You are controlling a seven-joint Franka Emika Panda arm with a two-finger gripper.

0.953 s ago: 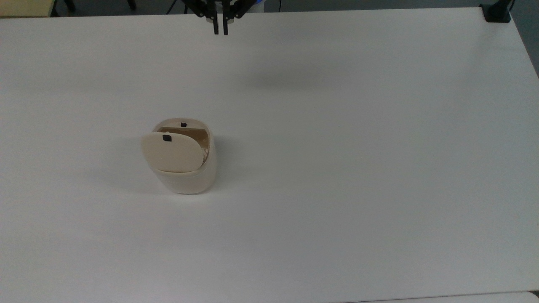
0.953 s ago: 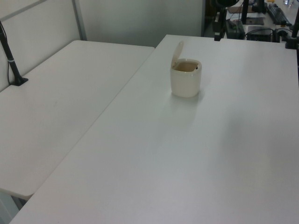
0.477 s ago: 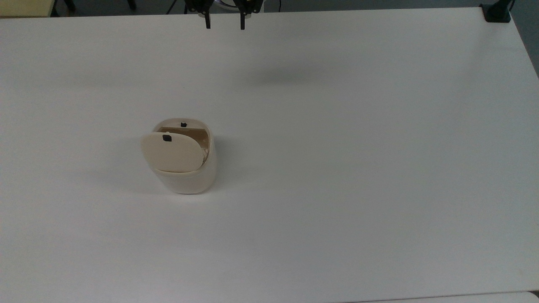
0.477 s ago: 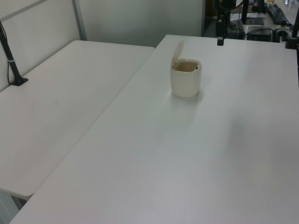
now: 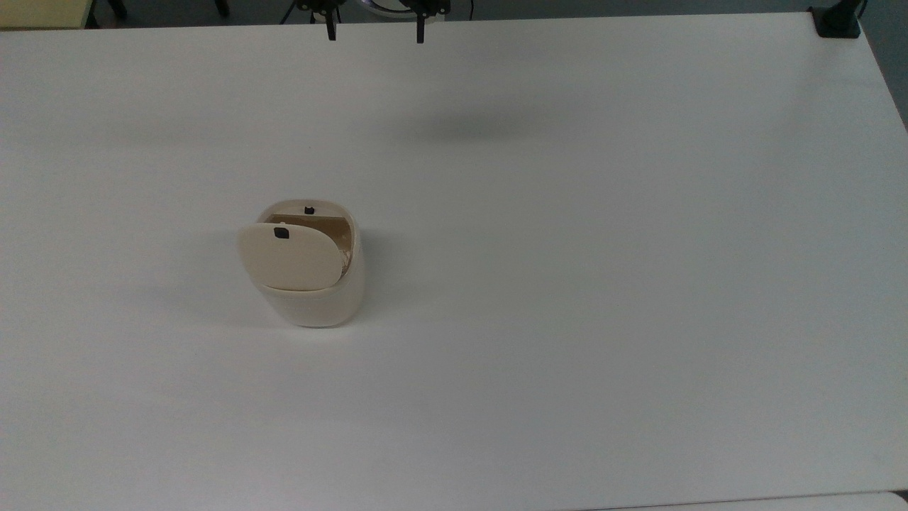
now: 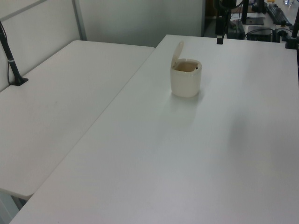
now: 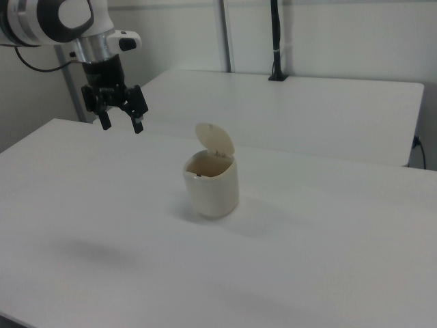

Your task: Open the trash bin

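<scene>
The cream-beige trash bin stands upright on the white table, left of centre in the top view. Its flat lid is swung up on its hinge, and the brown inside shows. A small black latch sits on the lid, another black piece on the rim. My gripper hangs open and empty high above the table's far edge in the top view, well away from the bin. In the left view one finger hangs beyond the bin.
A second white table adjoins on the left view's left, with a black pole clamp. A black clamp sits on the top view's top-right table corner. Desks with equipment stand behind the table.
The gripper fingers have spread from shut to wide open and risen slightly toward the top view's top edge. The bin and its raised lid have not moved.
</scene>
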